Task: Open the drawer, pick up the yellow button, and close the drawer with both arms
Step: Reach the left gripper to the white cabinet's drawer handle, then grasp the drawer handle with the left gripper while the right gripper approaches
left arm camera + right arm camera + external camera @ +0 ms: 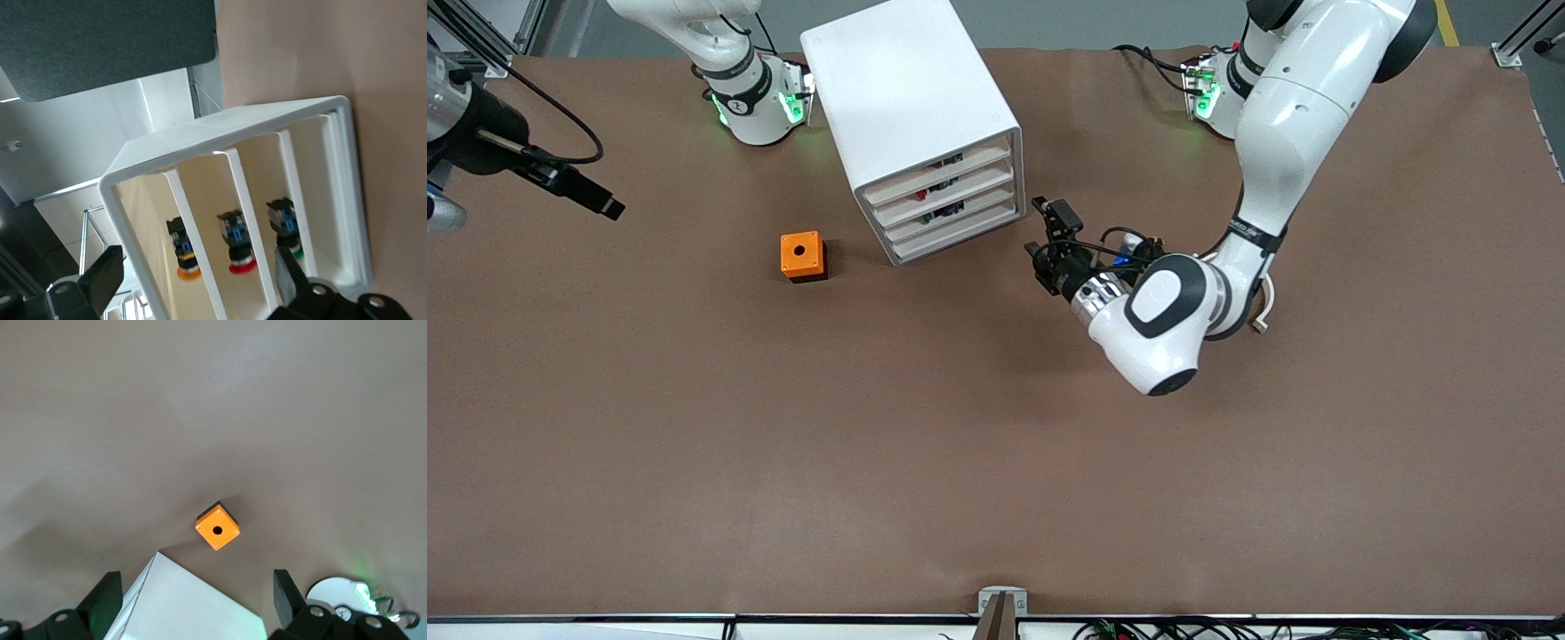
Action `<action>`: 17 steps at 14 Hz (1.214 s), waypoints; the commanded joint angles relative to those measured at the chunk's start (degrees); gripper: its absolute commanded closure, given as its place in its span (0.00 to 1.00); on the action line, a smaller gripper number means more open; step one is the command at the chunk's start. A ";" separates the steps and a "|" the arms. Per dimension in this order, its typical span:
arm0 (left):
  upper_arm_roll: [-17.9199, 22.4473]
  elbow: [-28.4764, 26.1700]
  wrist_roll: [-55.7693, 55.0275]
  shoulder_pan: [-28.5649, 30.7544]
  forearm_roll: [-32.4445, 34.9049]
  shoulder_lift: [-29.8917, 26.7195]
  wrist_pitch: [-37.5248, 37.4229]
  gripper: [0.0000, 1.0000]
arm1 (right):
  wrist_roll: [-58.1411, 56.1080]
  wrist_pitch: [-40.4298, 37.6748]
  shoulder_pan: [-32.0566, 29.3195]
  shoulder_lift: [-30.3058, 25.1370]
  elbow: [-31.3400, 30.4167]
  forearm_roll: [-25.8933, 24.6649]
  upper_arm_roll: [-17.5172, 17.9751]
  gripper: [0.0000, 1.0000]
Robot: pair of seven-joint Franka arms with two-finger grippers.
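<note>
step: open top drawer (936, 169) of white rounded cabinet (911, 116) | left gripper (1049, 233) released, beside cabinet front; square up first | right gripper (193, 603) released, waiting above table

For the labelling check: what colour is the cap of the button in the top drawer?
Orange-yellow; the button shows best in the left wrist view, inside the top drawer.

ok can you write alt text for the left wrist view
The open left gripper faces the front of a white cabinet with all drawers shut. Through the see-through fronts show three push buttons: an orange-yellow button, a red one and a green one, each in its own drawer.
</note>
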 commanded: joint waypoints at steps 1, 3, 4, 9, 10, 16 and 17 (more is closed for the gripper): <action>0.11 -0.68 -1.28 -2.64 -2.04 0.12 -0.93 0.00 | 5.13 -1.16 1.17 0.18 0.04 1.00 -0.37 0.00; 0.11 -1.03 -1.28 -4.39 -2.57 0.30 -0.93 0.13 | 9.42 -1.42 2.74 0.27 0.04 1.61 -0.37 0.00; 0.11 -1.12 -1.27 -5.19 -3.01 0.56 -0.93 0.22 | 12.23 -1.42 3.71 0.36 0.04 1.61 -0.28 0.00; 0.02 -3.57 -1.36 -8.18 -4.50 0.83 -0.93 0.36 | 18.32 -0.98 6.09 0.97 0.22 2.49 -0.28 0.00; 0.02 -4.63 -1.36 -8.88 -4.50 0.74 -1.02 0.36 | 18.41 -0.90 6.53 0.97 0.31 2.49 -0.28 0.00; -1.83 -5.52 -1.36 -10.29 -4.68 0.74 -4.09 0.64 | 20.07 -0.55 8.64 1.67 0.48 2.58 -0.37 0.00; -1.83 -5.43 -1.36 -10.29 -5.46 0.74 -4.01 0.73 | 21.47 -0.54 9.08 2.02 0.66 2.76 -0.28 0.00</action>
